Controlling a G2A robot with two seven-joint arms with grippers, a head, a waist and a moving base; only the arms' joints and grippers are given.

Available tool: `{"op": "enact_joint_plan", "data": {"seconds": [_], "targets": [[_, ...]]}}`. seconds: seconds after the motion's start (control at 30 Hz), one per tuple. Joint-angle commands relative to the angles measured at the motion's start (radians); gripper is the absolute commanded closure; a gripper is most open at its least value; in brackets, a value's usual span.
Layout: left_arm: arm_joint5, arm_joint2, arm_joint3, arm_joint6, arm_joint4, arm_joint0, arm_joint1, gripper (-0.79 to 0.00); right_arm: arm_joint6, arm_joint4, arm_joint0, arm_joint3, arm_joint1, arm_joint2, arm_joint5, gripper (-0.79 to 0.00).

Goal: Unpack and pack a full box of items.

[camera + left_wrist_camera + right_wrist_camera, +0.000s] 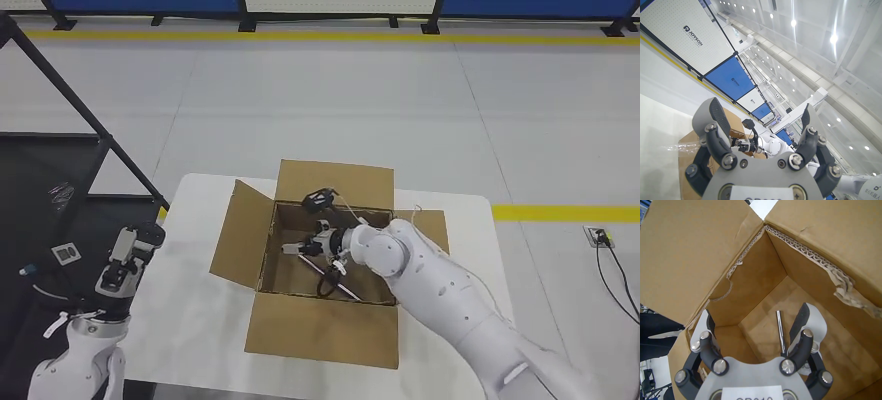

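Observation:
An open cardboard box [320, 335] stands in the middle of the white table [200, 300], its flaps folded outward. My right gripper [315, 247] is down inside it, open [756, 311] and holding nothing. A thin shiny metal rod [780, 330] lies on the box floor, close beside one of the right fingers [800, 321]; in the top view the rod [340, 285] lies slanted. My left gripper [140, 238] is beyond the table's left edge, pointing upward, open [761, 106] and empty. The box [687, 170] is behind it in the left wrist view.
A black metal frame [60, 90] and a dark mat with small items [60, 250] lie left of the table. The box walls [687, 247] close in around my right gripper, with a torn rim [844, 289]. Bare tabletop lies left of the box.

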Motion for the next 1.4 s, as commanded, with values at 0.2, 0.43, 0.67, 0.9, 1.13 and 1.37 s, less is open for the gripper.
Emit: {"op": "enact_joint_plan", "data": {"seconds": [0.2, 0.43, 0.67, 0.9, 1.13, 1.37], "targets": [[0.015, 0.026, 0.004, -0.003, 0.016, -0.008, 0.005, -0.785, 0.132, -0.032, -0.188, -0.329, 0.105, 0.195, 0.021, -0.785], [0.017, 0.036, 0.004, -0.002, 0.021, -0.010, 0.006, -0.785, 0.132, -0.032, -0.188, -0.329, 0.105, 0.195, 0.021, -0.785], [0.027, 0.036, 0.000, 0.009, 0.048, -0.005, 0.006, -0.785, 0.160, -0.251, -0.172, -0.368, 0.097, 0.123, 0.167, -0.785], [0.035, 0.059, -0.003, 0.039, 0.088, 0.000, 0.008, -0.785, 0.234, -0.514, -0.139, -0.348, 0.073, 0.015, 0.312, -0.785], [0.047, 0.061, -0.004, 0.051, 0.101, -0.004, 0.009, -0.785, 0.266, -0.500, -0.086, -0.195, 0.031, -0.025, 0.334, -0.785], [0.047, 0.061, -0.004, 0.051, 0.101, -0.004, 0.009, -0.785, 0.255, -0.487, -0.043, -0.080, -0.014, -0.060, 0.336, -0.754]]}}
